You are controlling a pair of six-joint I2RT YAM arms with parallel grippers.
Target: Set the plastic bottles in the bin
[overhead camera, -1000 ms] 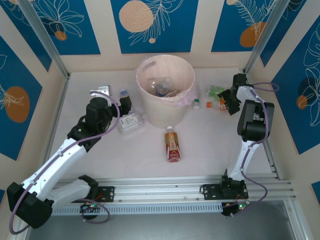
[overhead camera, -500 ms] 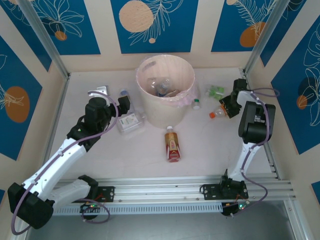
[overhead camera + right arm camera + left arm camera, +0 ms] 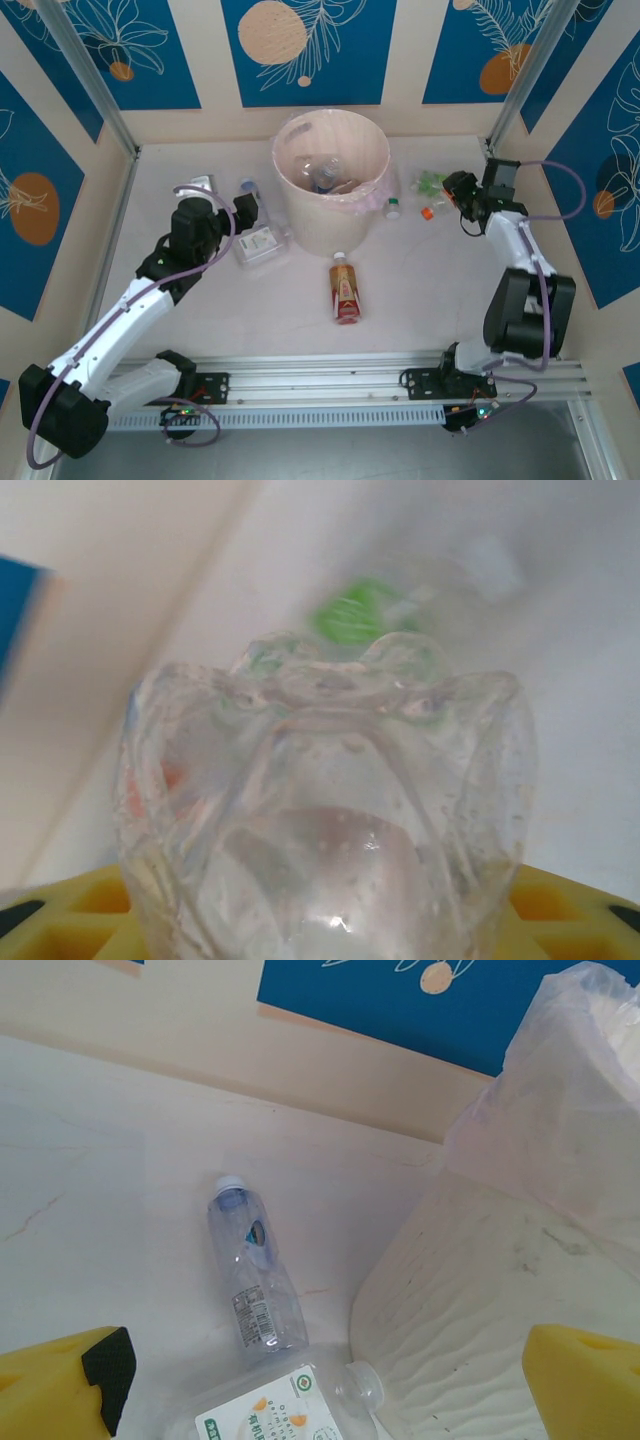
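Bottle (image 3: pixel 330 800): clear, pinched at its base in my right claw (image 3: pixel 452 196), orange cap (image 3: pixel 427 211) pointing left toward the bin (image 3: pixel 312 228), far across the table (image 3: pixel 420 270). My left claw (image 3: pixel 248 208): fully spread, holding nothing, at the bin's left side.

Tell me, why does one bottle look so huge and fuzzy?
Right wrist view: the clear bottle sits right against the lens, so it looms large, and the green thing behind it is a blur. Left wrist view: the lying bottle is sharp. Top external view: even light, soft shadows by the bin.
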